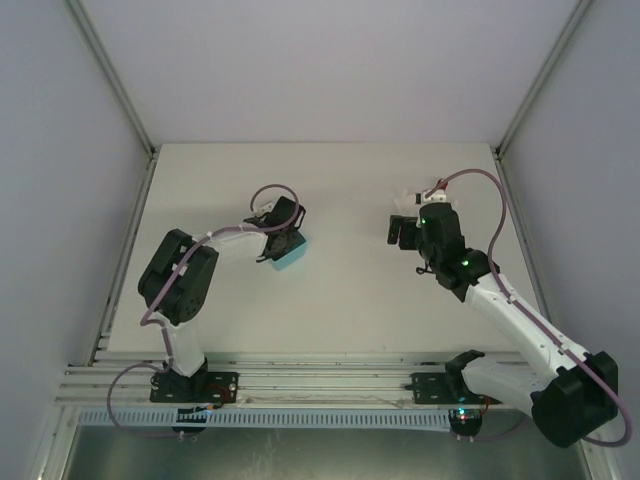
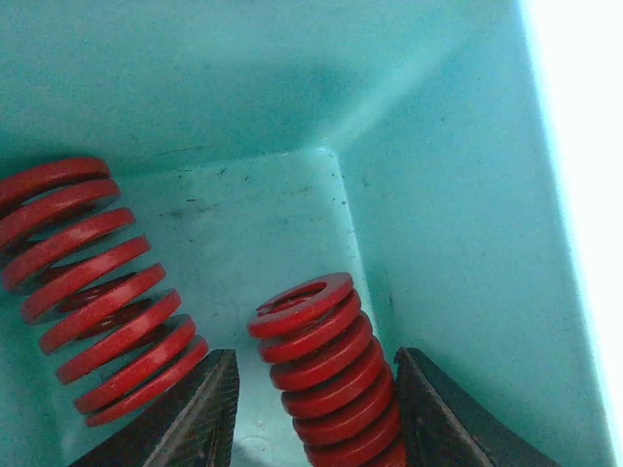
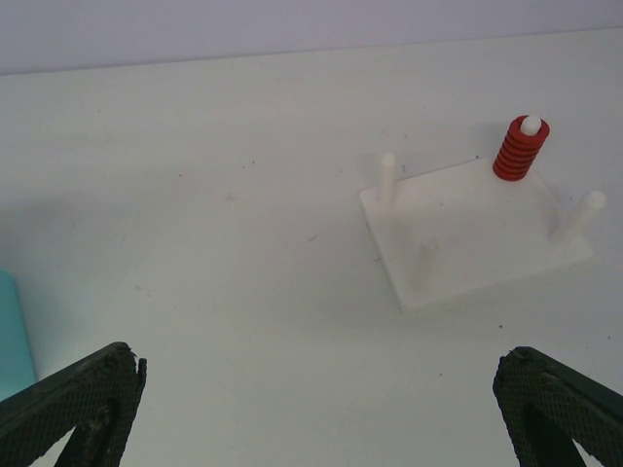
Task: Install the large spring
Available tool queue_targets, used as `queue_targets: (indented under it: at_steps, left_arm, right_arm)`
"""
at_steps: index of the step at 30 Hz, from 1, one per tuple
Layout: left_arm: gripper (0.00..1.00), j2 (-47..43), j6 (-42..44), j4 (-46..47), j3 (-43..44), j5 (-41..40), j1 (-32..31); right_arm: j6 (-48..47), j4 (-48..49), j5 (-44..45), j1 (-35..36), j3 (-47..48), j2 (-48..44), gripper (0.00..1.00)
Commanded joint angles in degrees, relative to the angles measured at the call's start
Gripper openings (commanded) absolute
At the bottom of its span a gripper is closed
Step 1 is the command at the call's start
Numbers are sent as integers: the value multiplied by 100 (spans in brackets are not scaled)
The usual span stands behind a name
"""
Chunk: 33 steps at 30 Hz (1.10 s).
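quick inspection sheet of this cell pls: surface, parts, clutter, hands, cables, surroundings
surface: pale table, a few dark specks
job's things: teal bin holds a wider red spring and a narrower red spring; white peg base has a fitted red spring on one peg, three pegs bare
clutter: nothing seen
hands: left hand open inside the bin, fingers either side of the narrower red spring; right hand open, empty, over the table short of the base
cables: purple-grey cables loop along both arms
surroundings: pale enclosure walls with metal posts; slotted rail at the near edge
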Motion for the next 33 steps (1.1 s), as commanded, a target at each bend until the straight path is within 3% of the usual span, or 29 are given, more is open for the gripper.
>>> queue_targets:
  at_steps: [1, 7, 14, 18, 24, 33]
  left_arm:
    - [48, 408, -105, -710, 199, -245, 79]
    - [37, 529, -205, -979, 352, -405, 79]
    - [34, 569, -232, -895, 371, -355, 92]
    - [23, 472, -276, -858, 329, -396, 101]
    - [17, -6, -214, -684, 162, -488, 110]
    - [13, -1299, 290, 288, -481, -467, 109]
  right_arm:
    - [8, 84, 65, 28, -57, -116, 99]
    - [12, 84, 70, 28, -58, -127, 99]
    - [4, 85, 96, 27, -66, -141, 99]
    - [4, 84, 96, 28, -67, -163, 99]
    - [11, 92, 106, 28, -85, -228, 99]
    - [21, 100, 46, 26, -79, -224, 99]
